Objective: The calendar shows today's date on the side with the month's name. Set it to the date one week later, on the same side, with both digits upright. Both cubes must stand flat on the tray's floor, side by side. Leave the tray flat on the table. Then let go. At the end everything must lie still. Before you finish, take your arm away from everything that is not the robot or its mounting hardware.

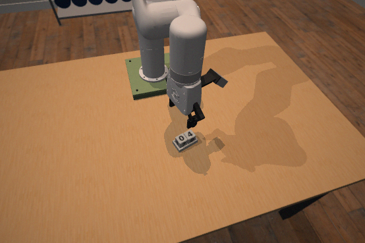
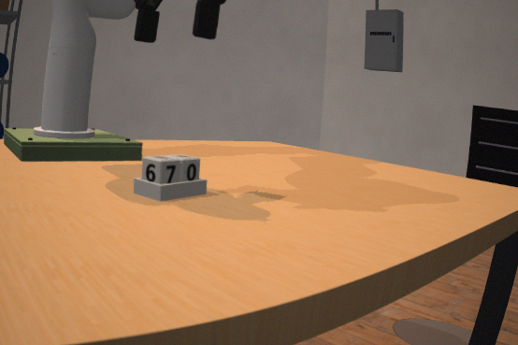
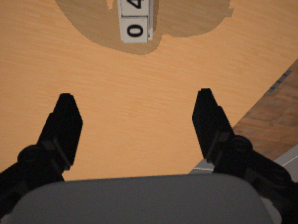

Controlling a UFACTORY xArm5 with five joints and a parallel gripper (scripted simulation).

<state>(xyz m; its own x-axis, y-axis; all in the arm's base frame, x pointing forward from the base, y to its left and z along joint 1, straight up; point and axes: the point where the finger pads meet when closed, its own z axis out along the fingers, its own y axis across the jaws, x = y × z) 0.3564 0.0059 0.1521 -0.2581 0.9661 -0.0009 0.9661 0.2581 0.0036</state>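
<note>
The two cubes (image 1: 185,137) in the tray (image 1: 185,145), near the middle of the worktop (image 1: 82,153), carry black digits. Their top faces read 0 and 4 in the top view. In the exterior view the sides read 6, 7 and 0 — the 6 on the end face round the corner. No month name is legible.
</note>
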